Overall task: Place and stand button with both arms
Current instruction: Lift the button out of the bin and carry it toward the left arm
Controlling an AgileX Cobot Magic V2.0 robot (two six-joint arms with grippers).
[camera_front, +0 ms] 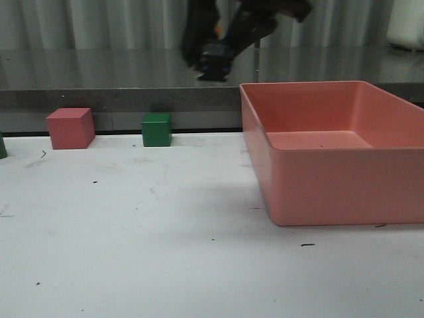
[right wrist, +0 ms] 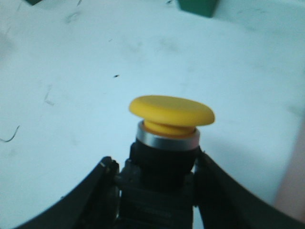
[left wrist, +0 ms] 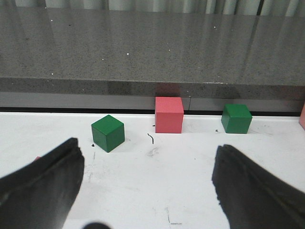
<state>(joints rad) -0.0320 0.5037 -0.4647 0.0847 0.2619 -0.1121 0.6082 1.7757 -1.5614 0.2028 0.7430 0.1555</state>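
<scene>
The button (right wrist: 171,110) has a yellow mushroom cap, a silver ring and a black body. In the right wrist view it sits between the two dark fingers of my right gripper (right wrist: 155,163), which is shut on its body, cap pointing away from the wrist, held above the white table. In the front view the right arm (camera_front: 212,59) is a dark blur high at the back, left of the pink bin; the button cannot be made out there. My left gripper (left wrist: 147,167) is open and empty, well above the table, with its fingers (left wrist: 47,181) wide apart. It does not show in the front view.
A large pink bin (camera_front: 318,179) stands on the right of the table. A pink cube (camera_front: 69,128) and a green cube (camera_front: 156,129) sit along the back edge, with another green cube (left wrist: 107,132) further left. A grey ledge (camera_front: 99,99) runs behind the table.
</scene>
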